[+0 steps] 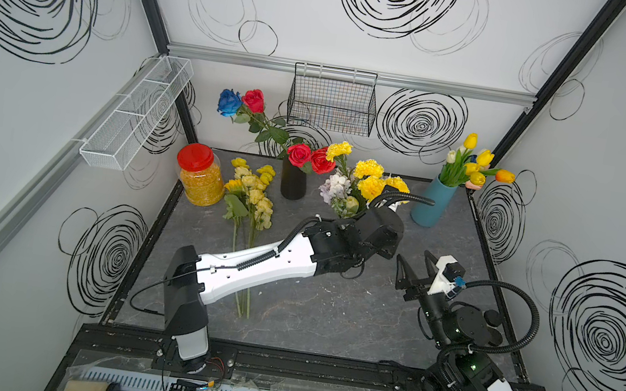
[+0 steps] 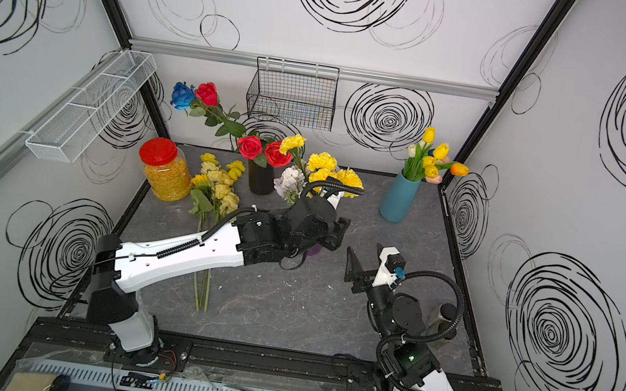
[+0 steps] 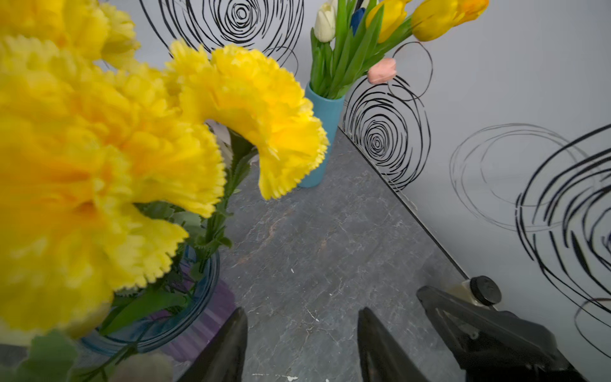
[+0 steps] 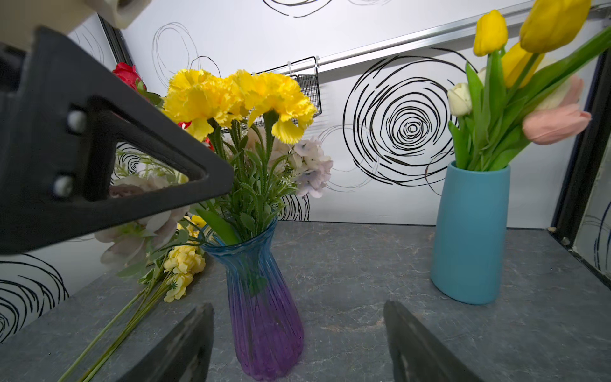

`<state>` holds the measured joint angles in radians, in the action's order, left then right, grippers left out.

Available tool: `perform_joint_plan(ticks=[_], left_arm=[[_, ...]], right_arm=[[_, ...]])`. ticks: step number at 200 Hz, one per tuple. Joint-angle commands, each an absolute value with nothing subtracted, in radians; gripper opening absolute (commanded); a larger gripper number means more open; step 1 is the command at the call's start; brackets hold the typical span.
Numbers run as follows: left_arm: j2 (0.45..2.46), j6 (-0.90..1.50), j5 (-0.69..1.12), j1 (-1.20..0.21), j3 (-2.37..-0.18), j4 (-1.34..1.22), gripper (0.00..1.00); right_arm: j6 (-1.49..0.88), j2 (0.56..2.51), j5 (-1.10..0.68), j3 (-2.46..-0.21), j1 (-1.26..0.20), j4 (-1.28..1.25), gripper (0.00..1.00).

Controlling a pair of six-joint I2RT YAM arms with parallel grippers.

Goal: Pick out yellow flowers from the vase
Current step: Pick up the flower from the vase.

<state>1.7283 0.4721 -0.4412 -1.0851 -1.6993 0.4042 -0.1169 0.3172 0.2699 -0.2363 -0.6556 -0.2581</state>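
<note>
You have a red-lidded jar (image 1: 199, 177) upright at the table's (image 1: 327, 316) back left corner. Black wire basket (image 1: 331, 100) hangs on the back wall, white mesh rack (image 1: 134, 115) on the left wall. Blue rose (image 1: 229, 102) touches a red rose (image 1: 254, 100).

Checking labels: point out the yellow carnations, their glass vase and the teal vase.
yellow carnations (image 4: 238, 96): right wrist view, petals of the middle bloom.
glass vase (image 4: 267, 317): right wrist view, purple lower body.
teal vase (image 4: 469, 231): right wrist view, front wall.

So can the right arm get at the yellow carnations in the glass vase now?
Probably yes: right gripper faces the yellow carnations across bare table, jaws open. The left gripper sits close by their stems and may crowd it.
</note>
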Motion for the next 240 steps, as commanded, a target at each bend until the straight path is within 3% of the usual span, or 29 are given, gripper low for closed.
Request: perform_joint_plan(ticks=[1,81,240], left_arm=[[1.755,0.468,-0.534,-1.072,-1.756,0.421,0.57],[1.925,0.430,-0.644,-1.017,-1.945,0.473,0.57],[2.046,0.340,-0.678,-0.986,-2.060,0.388,0.56]], right_arm=[[-0.133,0.311,0.274,-0.221,-0.650,-0.251,0.83],[-0.142,0.337,0.206,-0.222,-0.649,-0.287,0.82],[-0.144,0.412,0.185,-0.217,-0.648,-0.363,0.82]])
